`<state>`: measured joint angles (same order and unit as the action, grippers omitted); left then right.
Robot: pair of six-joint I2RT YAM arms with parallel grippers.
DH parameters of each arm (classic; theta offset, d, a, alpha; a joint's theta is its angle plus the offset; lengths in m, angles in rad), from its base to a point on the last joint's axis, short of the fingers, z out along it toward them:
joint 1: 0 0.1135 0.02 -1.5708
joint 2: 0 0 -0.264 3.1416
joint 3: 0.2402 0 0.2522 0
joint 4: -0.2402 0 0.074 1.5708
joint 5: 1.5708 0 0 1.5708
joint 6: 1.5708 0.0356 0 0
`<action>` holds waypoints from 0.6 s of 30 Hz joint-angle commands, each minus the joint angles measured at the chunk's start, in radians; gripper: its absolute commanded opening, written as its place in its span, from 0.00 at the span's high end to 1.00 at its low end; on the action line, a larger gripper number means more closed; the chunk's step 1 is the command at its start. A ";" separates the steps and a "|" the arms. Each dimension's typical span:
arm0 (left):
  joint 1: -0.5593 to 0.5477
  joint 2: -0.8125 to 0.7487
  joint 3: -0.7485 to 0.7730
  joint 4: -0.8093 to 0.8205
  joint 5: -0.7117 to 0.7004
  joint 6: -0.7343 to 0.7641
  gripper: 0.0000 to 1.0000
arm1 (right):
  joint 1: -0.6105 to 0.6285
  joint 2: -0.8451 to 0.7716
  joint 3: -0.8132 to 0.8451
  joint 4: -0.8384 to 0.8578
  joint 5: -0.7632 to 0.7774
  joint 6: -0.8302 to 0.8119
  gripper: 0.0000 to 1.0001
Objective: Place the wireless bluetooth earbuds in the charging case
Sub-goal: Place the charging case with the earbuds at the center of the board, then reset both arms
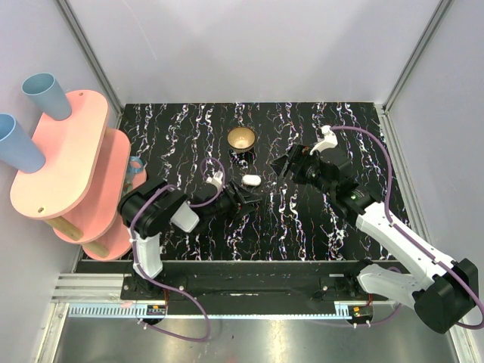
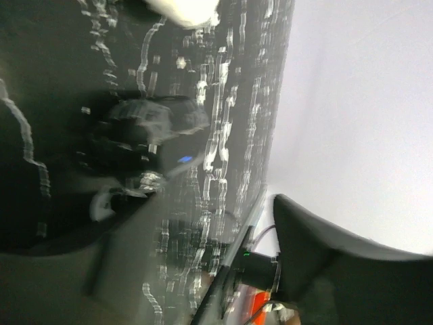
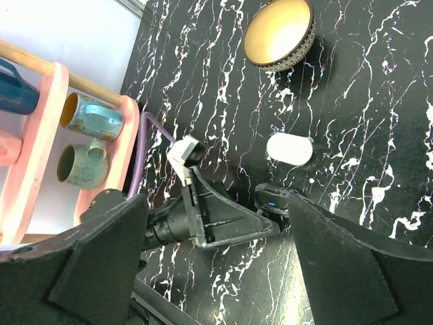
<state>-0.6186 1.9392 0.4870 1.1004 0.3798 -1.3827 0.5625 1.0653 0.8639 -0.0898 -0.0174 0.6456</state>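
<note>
Case lies flat on the desk, mid-field, in front of the bowl and apart from it. It looks like a small black pebble with a blue light, close by the left gripper's fingertips.

Left gripper is low over the desk, just near-side and slightly left of the case, pointing right. Jaws are spread with nothing between them. The left wrist view is blurred; the case shows only as a dark smear with a blue light, left of centre.

Right gripper is held above the desk to the right of the case, well apart from it and aimed toward it. Jaws are wide apart and holding nothing. Its wrist view frames the case, the bowl and the left gripper between the two fingers.

Pink shelf stands at the far left with blue cups on top and mugs on a lower tier.
</note>
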 commanded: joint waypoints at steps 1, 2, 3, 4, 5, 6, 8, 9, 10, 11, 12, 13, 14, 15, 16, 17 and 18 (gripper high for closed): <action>0.000 -0.153 0.001 -0.097 -0.021 0.158 0.15 | -0.009 -0.011 -0.003 0.042 0.011 -0.011 0.08; 0.000 -0.178 0.016 -0.135 -0.024 0.192 0.10 | -0.007 -0.010 -0.003 0.044 0.013 -0.009 0.08; -0.001 -0.201 0.024 -0.201 -0.028 0.250 0.01 | -0.007 -0.010 -0.003 0.042 0.011 -0.009 0.08; -0.001 -0.222 0.027 -0.230 -0.035 0.275 0.01 | -0.009 -0.008 -0.003 0.044 0.013 -0.009 0.08; -0.003 -0.265 0.033 -0.256 -0.051 0.296 0.01 | -0.007 -0.008 -0.005 0.045 0.011 -0.008 0.08; -0.003 -0.281 0.038 -0.310 -0.062 0.338 0.01 | -0.007 -0.007 -0.005 0.047 0.013 -0.008 0.08; -0.004 -0.330 0.050 -0.356 -0.093 0.379 0.01 | -0.009 -0.004 -0.005 0.050 0.013 -0.006 0.08; -0.003 -0.348 0.056 -0.402 -0.100 0.420 0.01 | -0.009 -0.004 -0.005 0.051 0.011 -0.007 0.08; -0.003 -0.364 0.068 -0.428 -0.123 0.441 0.01 | -0.007 -0.002 -0.005 0.050 0.013 -0.008 0.08; -0.003 -0.379 0.073 -0.454 -0.139 0.457 0.01 | -0.007 -0.004 -0.005 0.051 0.013 -0.009 0.08; -0.003 -0.413 0.078 -0.496 -0.153 0.490 0.01 | -0.007 -0.004 -0.006 0.050 0.011 -0.009 0.08; -0.003 -0.427 0.085 -0.517 -0.180 0.505 0.01 | -0.007 -0.004 -0.006 0.048 0.011 -0.012 0.08; -0.003 -0.446 0.091 -0.540 -0.196 0.523 0.01 | -0.007 -0.004 -0.008 0.051 0.011 -0.011 0.08; -0.004 -0.477 0.099 -0.594 -0.211 0.565 0.01 | -0.009 -0.004 -0.009 0.051 0.011 -0.014 0.08; -0.004 -0.496 0.119 -0.623 -0.237 0.586 0.01 | -0.007 -0.005 -0.011 0.050 0.011 -0.017 0.08; -0.004 -0.512 0.128 -0.649 -0.249 0.606 0.01 | -0.007 -0.008 -0.012 0.050 0.019 -0.021 0.08; -0.004 -0.526 0.140 -0.712 -0.266 0.643 0.01 | -0.007 -0.010 -0.022 0.051 0.048 -0.033 0.08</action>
<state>-0.6189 1.4925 0.5564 0.5541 0.2214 -0.8978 0.5621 1.0653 0.8555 -0.0769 -0.0166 0.6441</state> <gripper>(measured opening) 0.988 0.918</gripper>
